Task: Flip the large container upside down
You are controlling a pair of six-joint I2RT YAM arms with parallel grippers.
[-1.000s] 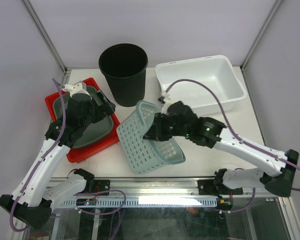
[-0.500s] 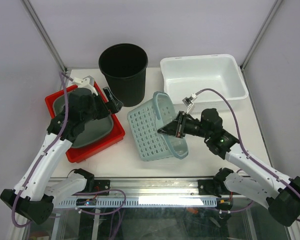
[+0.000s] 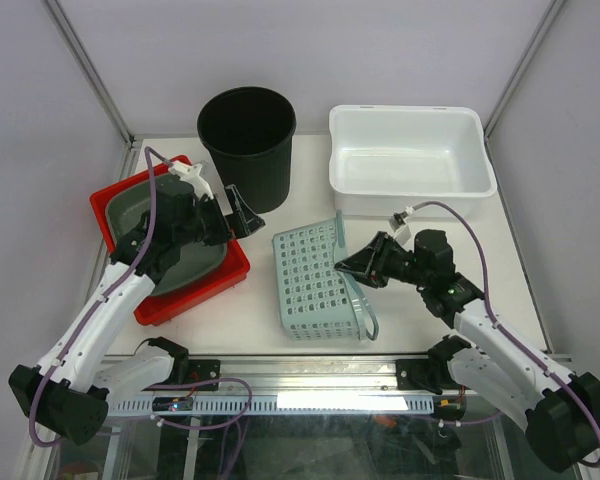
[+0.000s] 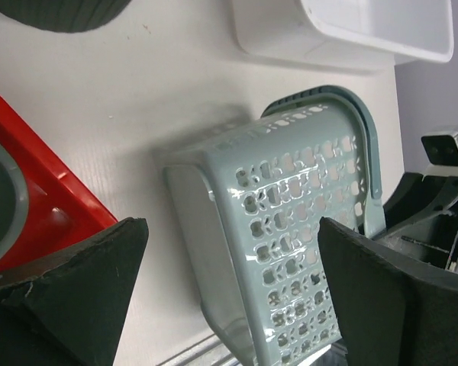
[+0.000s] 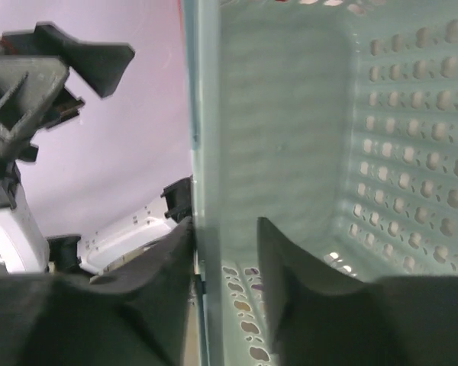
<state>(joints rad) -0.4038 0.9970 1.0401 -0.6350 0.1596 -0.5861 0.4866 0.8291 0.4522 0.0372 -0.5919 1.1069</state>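
Inventory of the surface (image 3: 252,312), by kind:

- black bin (image 3: 246,135): one
- white tub (image 3: 410,192): one
- perforated basket (image 3: 315,285): one
- red tray (image 3: 195,292): one
- grey-green dish (image 3: 195,258): apparently one, lying in the red tray; the left arm (image 3: 110,300) covers part of it

Total: five containers, no two of the same kind.

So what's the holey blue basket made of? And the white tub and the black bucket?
The basket looks like thin moulded plastic, pale blue-green and glossy: light glints off its wall, and its holes sit in neat rows. The white tub seems to be smooth plastic too, slightly shiny, with rounded corners. The black bucket is probably plastic with a duller finish, but that's harder to tell.
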